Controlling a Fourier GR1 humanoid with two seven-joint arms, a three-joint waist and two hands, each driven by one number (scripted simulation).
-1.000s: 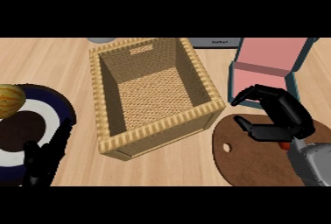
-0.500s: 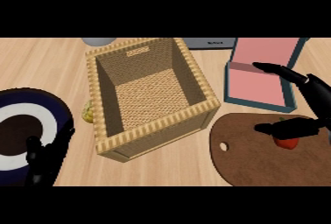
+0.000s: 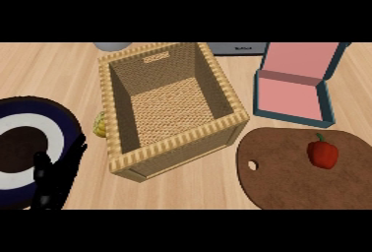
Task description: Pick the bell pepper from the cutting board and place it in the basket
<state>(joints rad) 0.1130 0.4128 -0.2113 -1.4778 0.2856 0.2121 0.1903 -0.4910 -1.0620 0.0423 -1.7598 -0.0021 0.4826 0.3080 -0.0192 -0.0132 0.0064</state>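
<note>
1. A dark blue plate (image 3: 29, 129) with a white ring and brown centre lies at the left edge of the wooden table (image 3: 51, 69).
2. A yellow item (image 3: 100, 125), mostly hidden, sits just right of the plate.
3. An open pink box (image 3: 296, 88) with teal edging stands well right of the plate.
4. A grey object (image 3: 112, 46) shows beyond the woven basket, at the table's far edge.

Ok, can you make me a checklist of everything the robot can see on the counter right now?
Surface: wooden counter, light planks.
Job's things: red bell pepper lying on the brown cutting board; woven basket beside the board, nothing seen inside.
Clutter: open pink box; dark blue and white plate; yellow thing half hidden behind the basket; grey object at the top edge.
Hands: left hand low at the left, fingers straight; right hand not in view.
Cables: nothing seen.
Surroundings: nothing seen.
</note>
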